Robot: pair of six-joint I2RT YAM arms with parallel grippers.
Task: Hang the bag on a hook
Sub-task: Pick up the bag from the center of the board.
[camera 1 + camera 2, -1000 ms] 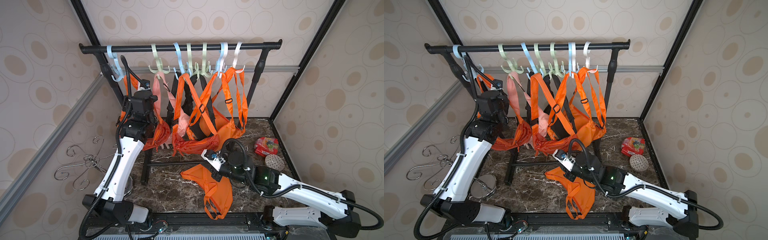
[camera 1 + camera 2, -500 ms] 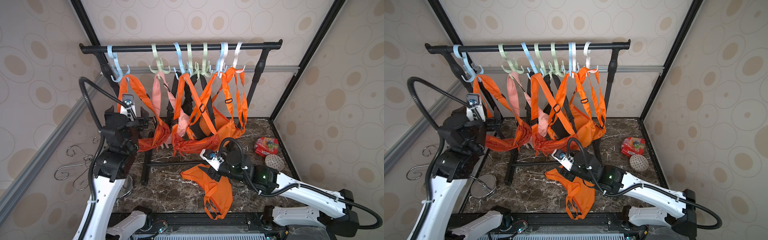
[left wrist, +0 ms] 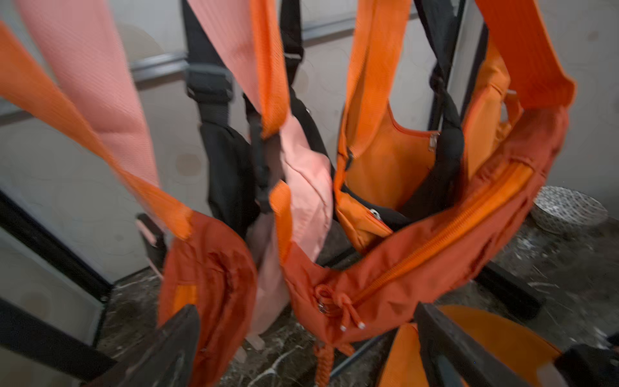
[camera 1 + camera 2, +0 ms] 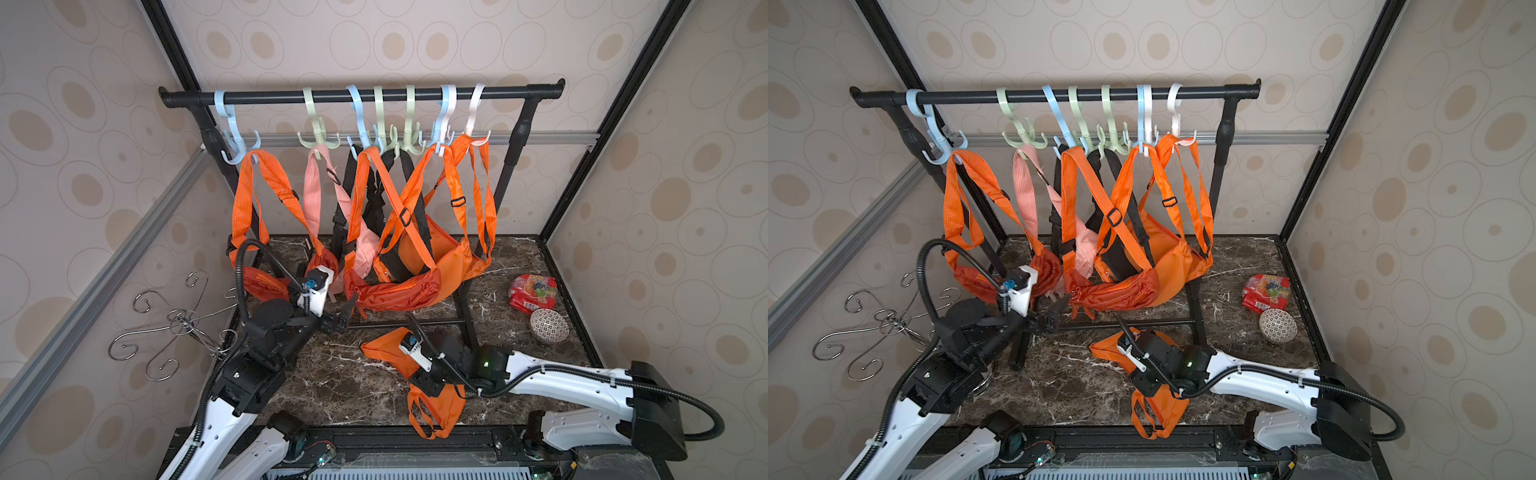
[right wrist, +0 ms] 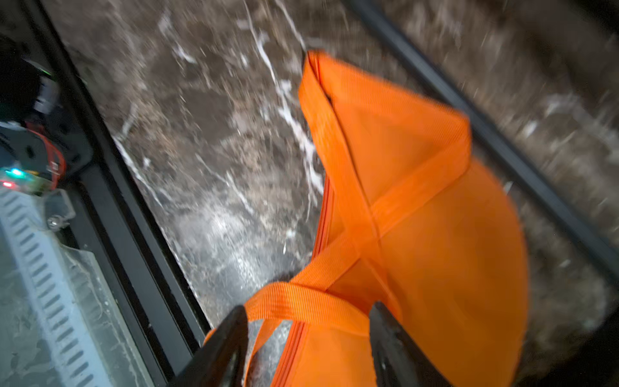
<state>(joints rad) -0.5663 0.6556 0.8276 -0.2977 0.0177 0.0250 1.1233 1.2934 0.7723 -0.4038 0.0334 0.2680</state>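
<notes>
1. Found left gripper spread wide, gripping nothing, poised low just beside the hanging bags.
2. Saw right gripper with fingers apart, astride an orange strap that crossed the gap between them.
3. Located orange bag lying on the marble table in both top views, in front of the rack's base bar, partly under the right arm, not on any hook.
4. Counted eight plastic hooks on the black rail; noted orange, pink and black bags dangling from them by their straps.
5. Spotted a red packet and a patterned bowl close together near the right wall; spotted a wire stand well apart, at the left.
</notes>
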